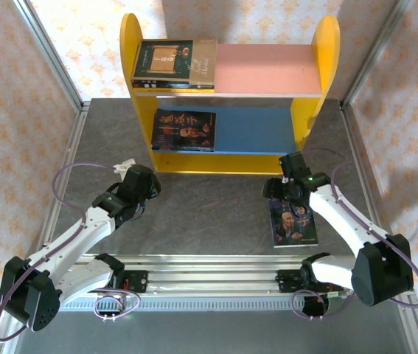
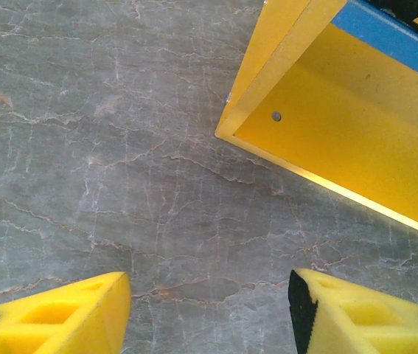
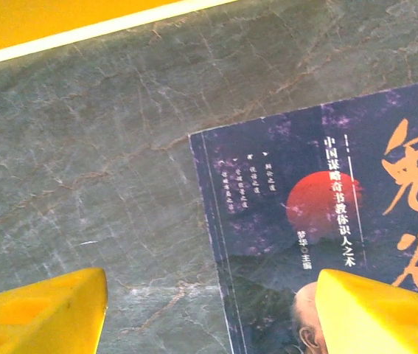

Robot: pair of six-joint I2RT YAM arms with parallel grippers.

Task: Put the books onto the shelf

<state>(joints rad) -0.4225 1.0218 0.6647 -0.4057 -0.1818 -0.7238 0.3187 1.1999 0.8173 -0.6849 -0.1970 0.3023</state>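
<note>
Right fingers [image 3: 385,313] were spread, holding nothing. The dark purple paperback with a bearded man [image 3: 304,221] lay flat on the grey marbled surface [image 3: 120,184], its edge between them. Left fingers [image 2: 54,317] were spread and empty. Risk: closing could shove the thin book instead of lifting it.

Before the shelf [image 1: 223,164], left arm [image 1: 76,240] and right arm [image 1: 341,214]: white links, black joints, looping lilac cables [image 1: 55,183], yellow fingers [image 2: 61,317] (a green light on the right wrist).

Grey marbled counter [image 1: 209,214], shelf [image 1: 129,51] standing at the far side, one bearded-man book [image 1: 294,225] flat at front right. Pink upper board [image 1: 267,70] carries a dark-and-tan stack [image 1: 173,64] at left; blue lower board [image 1: 253,129], another dark book [image 1: 184,130].
</note>
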